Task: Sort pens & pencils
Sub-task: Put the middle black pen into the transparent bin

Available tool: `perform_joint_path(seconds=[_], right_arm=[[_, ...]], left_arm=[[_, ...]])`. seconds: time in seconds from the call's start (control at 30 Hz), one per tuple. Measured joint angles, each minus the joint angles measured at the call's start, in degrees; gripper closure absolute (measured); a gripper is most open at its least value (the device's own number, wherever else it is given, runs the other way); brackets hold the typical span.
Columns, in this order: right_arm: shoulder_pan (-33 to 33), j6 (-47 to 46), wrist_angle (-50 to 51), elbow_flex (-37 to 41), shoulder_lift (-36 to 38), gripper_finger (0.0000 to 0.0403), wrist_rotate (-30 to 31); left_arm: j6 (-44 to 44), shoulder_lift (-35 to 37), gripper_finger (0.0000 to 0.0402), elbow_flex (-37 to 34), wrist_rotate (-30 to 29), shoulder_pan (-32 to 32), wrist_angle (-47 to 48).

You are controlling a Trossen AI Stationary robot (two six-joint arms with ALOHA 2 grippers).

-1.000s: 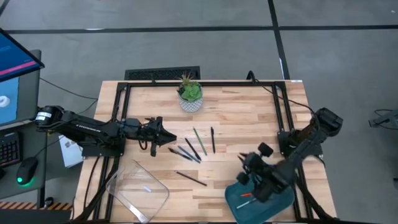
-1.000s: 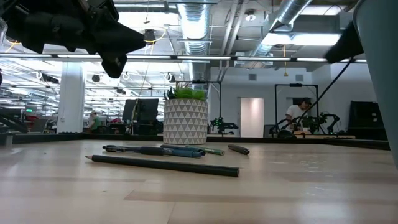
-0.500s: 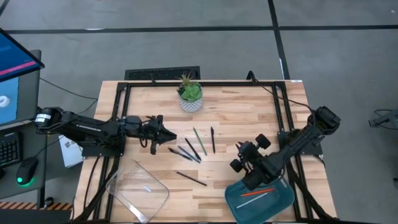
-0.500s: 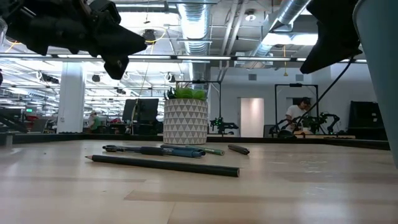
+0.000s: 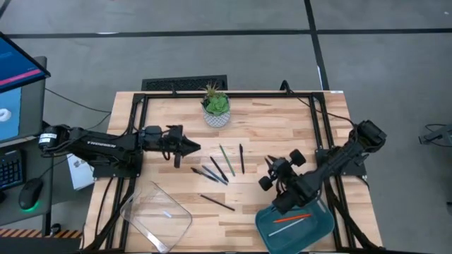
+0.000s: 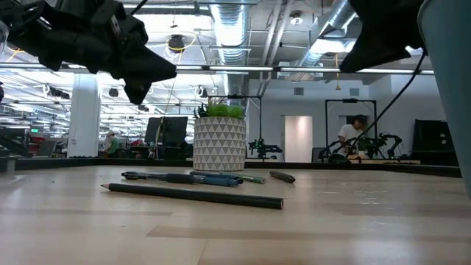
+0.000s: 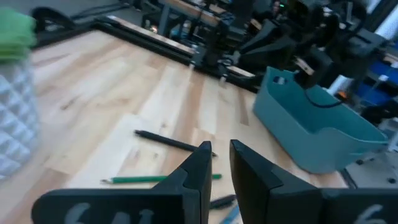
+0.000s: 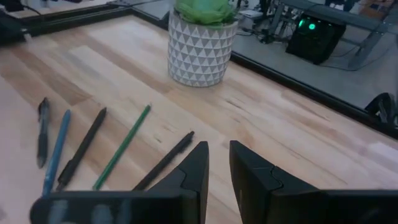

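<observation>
Currently the pens and pencils (image 5: 217, 169) lie mid-worktop, long axes mostly running front to back, between both arms. Nearest them is the left tool (image 5: 194, 147), beside the cluster's end; the right tool (image 5: 264, 171) hovers farther off. Both hold nothing, fingers nearly together.

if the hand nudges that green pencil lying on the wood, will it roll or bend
The thin green pencil looks straight and stiff, so it probably won't bend. Lying flat on the smooth wooden table, it may roll if pushed sideways. So slim, it is probably light and could skid from a narrow grip.
</observation>
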State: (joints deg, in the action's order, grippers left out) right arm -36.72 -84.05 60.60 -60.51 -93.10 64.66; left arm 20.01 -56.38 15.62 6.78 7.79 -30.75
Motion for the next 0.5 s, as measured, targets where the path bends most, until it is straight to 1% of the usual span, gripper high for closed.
perform_joint_path(seconds=[0.13, 0.2, 0.23, 0.3, 0.4, 0.5], right_arm=[[0.96, 0.00, -0.08, 0.00, 0.00, 0.0316, -0.08], [1.26, -0.02, -0.26, 0.00, 0.00, 0.0316, -0.09], [1.24, -0.01, -0.24, 0.00, 0.00, 0.0316, -0.11], [1.23, -0.02, -0.24, 0.00, 0.00, 0.0316, -0.11], [1.23, -0.02, -0.26, 0.00, 0.00, 0.0316, -0.14], [1.23, -0.02, -0.77, 0.00, 0.00, 0.0316, -0.22]], left_arm=[[-6.01, 0.00, 0.0347, 0.02, -4.51, 0.06, -0.22], [-6.15, 0.00, 0.0347, 0.02, -5.50, -0.02, -0.31], [-4.85, 0.00, 0.0347, 0.02, -5.40, -0.08, -0.31], [-3.62, 0.00, 0.0347, 0.02, -2.63, -0.08, -0.31], [-4.08, 0.00, 0.0347, 0.04, 2.03, -0.13, 0.71], [-7.37, 0.00, 0.0347, 0.04, 6.18, -0.13, 3.28]])
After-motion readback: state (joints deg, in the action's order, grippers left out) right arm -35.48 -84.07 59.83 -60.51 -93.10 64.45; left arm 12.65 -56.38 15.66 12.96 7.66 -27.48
